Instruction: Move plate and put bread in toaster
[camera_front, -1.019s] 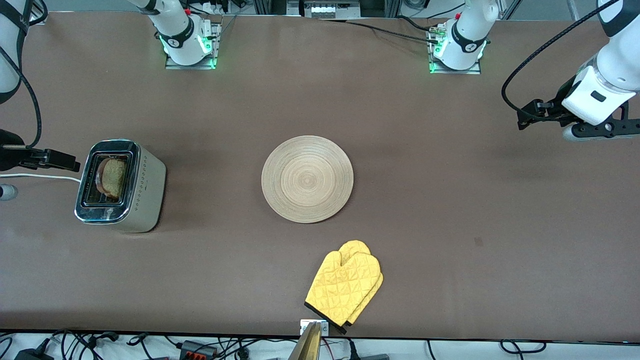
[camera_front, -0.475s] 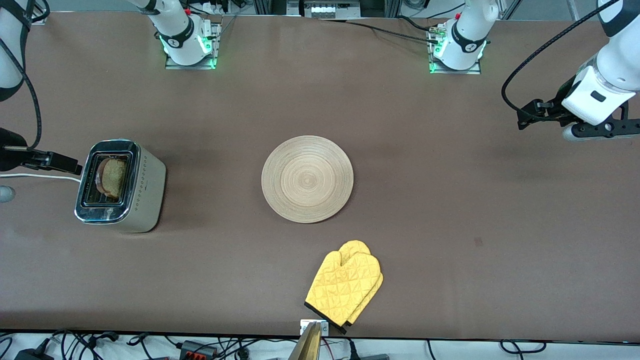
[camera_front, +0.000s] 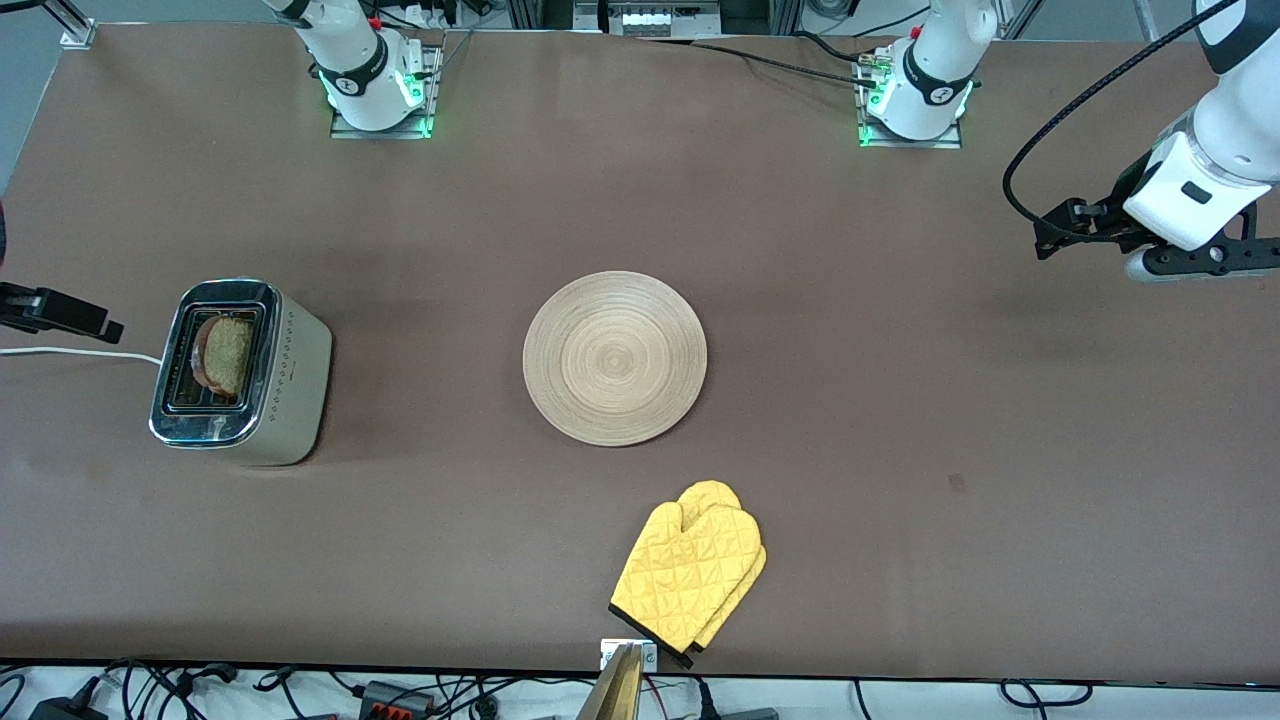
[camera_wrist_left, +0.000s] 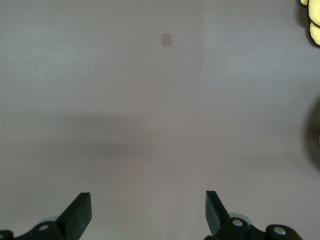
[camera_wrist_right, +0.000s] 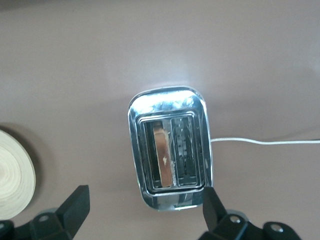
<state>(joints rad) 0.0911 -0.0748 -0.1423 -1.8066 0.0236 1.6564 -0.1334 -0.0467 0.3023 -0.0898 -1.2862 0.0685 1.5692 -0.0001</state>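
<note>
The toaster (camera_front: 240, 372) stands toward the right arm's end of the table, chrome top up. The bread (camera_front: 228, 356) stands in its slot on the plate's side, top edge showing; the right wrist view shows the bread (camera_wrist_right: 162, 156) in the toaster (camera_wrist_right: 170, 125) too. The light-wood plate (camera_front: 614, 357) lies bare at the table's middle, and its edge (camera_wrist_right: 12, 175) shows in the right wrist view. My right gripper (camera_wrist_right: 145, 210) is open and empty, high above the table by the toaster. My left gripper (camera_wrist_left: 147, 215) is open and empty over bare table at the left arm's end (camera_front: 1205, 258).
A yellow oven mitt (camera_front: 690, 575) lies near the table's front edge, nearer to the camera than the plate; its tip shows in the left wrist view (camera_wrist_left: 312, 20). The toaster's white cord (camera_front: 80, 352) runs off the table's end.
The right arm has drawn away from the toaster toward the table's end, and most of it has left the front view. The left arm, plate, bread and toaster have not moved.
</note>
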